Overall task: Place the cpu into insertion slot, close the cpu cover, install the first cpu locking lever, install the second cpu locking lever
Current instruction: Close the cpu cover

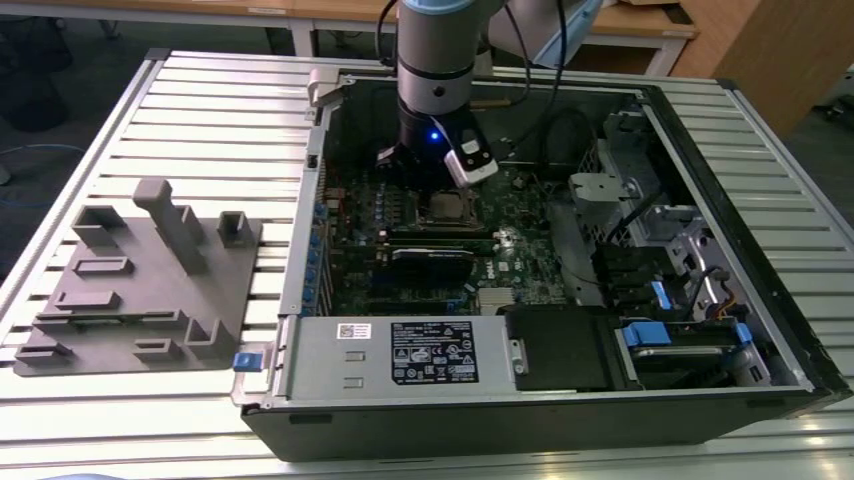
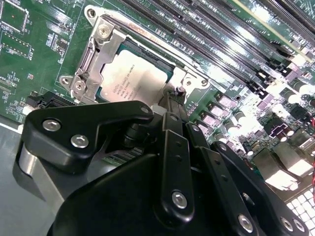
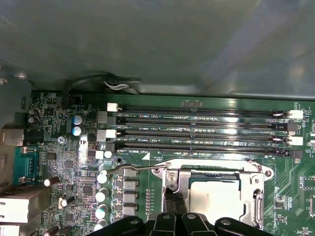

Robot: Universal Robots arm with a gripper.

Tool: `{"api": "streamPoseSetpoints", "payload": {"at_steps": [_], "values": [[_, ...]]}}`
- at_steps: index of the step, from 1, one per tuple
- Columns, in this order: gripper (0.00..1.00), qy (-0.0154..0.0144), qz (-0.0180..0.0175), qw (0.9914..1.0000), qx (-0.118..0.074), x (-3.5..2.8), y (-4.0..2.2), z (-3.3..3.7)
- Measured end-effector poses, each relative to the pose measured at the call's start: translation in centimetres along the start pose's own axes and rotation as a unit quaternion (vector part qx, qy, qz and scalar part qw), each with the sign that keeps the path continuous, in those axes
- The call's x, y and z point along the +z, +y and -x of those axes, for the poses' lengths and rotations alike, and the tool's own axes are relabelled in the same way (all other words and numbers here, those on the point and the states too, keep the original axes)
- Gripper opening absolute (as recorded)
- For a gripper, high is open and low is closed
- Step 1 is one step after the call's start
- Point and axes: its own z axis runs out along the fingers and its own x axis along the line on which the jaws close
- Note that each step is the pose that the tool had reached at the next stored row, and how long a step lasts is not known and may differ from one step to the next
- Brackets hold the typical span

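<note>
Exterior view, near the frame's centre: the cpu [image 1: 450, 207] lies in the insertion slot [image 3: 216, 176] under the closed cpu cover [image 2: 92, 59]. The gripper [image 3: 173, 197], fingers together and holding nothing, stands beside the locking lever [image 3: 133, 167]; I think a slow, steady push is best.

Slatted metal table [image 1: 200, 110], wooden desks [image 1: 647, 25]

One robot arm [image 1: 434, 60]; one open computer case [image 1: 534, 410]; one grey moulded fixture [image 1: 134, 290]; one green motherboard [image 3: 59, 162] carrying at least eight long black memory slots [image 3: 197, 125], one insertion slot [image 2: 150, 58], one cpu [image 3: 216, 199], one cpu cover [image 3: 257, 204].
</note>
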Motion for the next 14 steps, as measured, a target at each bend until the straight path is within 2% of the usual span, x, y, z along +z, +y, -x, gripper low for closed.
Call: {"api": "streamPoseSetpoints", "payload": {"at_steps": [5,14], "values": [[0.11,-0.0007,0.0009,1.0,0.0,-0.21,0.04,0.03],[0.11,-0.0001,0.0,1.0,0.0,-1.84,0.07,0.04]]}}
